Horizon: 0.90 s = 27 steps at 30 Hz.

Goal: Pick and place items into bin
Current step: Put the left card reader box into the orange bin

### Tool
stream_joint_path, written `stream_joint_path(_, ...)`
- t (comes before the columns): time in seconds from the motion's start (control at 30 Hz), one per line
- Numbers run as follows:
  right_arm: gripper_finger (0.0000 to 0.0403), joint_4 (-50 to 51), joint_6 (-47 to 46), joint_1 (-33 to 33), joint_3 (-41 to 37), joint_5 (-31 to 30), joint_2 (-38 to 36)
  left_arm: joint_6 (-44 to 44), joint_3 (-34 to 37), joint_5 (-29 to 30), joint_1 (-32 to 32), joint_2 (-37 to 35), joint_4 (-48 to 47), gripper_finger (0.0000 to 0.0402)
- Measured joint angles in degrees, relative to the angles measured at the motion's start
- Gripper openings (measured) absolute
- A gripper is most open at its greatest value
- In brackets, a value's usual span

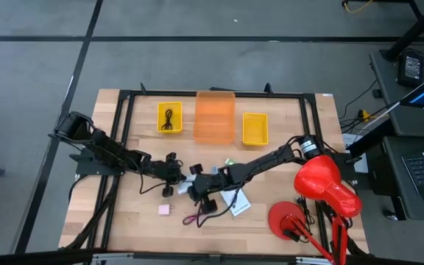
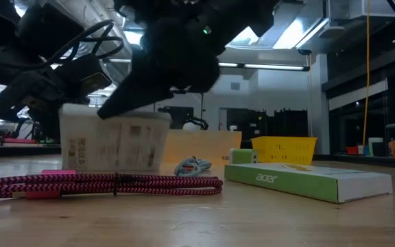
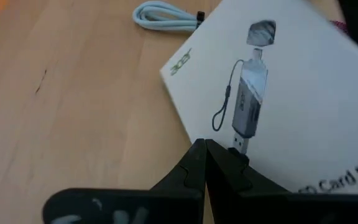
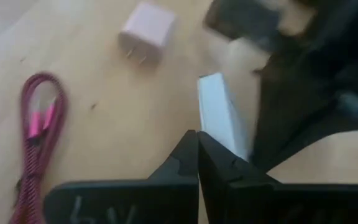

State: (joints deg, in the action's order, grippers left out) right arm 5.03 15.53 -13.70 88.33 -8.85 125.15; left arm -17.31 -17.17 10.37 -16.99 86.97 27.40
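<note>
Both grippers are shut and close together at the table's middle: my left gripper (image 1: pixel 171 177) (image 3: pixel 204 144) and my right gripper (image 1: pixel 197 190) (image 4: pixel 197 135). One white card (image 2: pixel 115 144) (image 4: pixel 219 118) stands on its edge between them. The other white card (image 1: pixel 235 201) (image 3: pixel 278 93) (image 2: pixel 307 182), printed "acer", lies flat to the right. The maroon cord (image 1: pixel 196 218) (image 4: pixel 39 118) and the pink square (image 1: pixel 164 209) (image 4: pixel 146 31) lie nearer the table's near edge. The light-blue coiled cable and the green cube (image 1: pixel 227 161) lie farther back. A black cord (image 1: pixel 169 118) sits in a yellow bin. My right gripper comes down slanting from above, and its shut fingers (image 2: pixel 125 103) meet the top edge (image 2: pixel 142 115) of the standing card. The card's lower edge rests on the table. My left gripper has its shut tips at the standing card; whether they touch it I cannot tell.
Along the far side stand a yellow bin (image 1: pixel 160 110), an orange bin (image 1: pixel 214 136) and a second yellow bin (image 1: pixel 255 140). A red lamp-like object (image 1: pixel 322 184) stands at the table's right near corner. A black frame runs around the tabletop.
</note>
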Motion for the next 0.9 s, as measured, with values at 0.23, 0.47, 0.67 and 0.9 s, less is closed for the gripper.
stream_joint_path(0.23,0.0,2.02,0.07,1.42,-0.29,-4.64,0.45,-0.03,0.0,-3.29,-0.17,0.17,-0.87,0.0002)
stream_joint_path(0.47,0.0,2.41,-0.07,1.39,-0.33,-3.09,0.3,0.51,-0.02,-2.32,-0.17,0.14,-0.94,0.0002)
stream_joint_path(0.67,0.0,4.92,-0.22,1.17,-0.31,-4.34,-1.77,1.17,0.02,-1.19,-0.24,0.14,-0.43,0.0002)
stream_joint_path(0.9,0.0,9.52,-3.08,3.57,-0.52,-4.62,-4.38,3.77,-1.05,1.04,-0.28,-0.63,-0.93,0.0002)
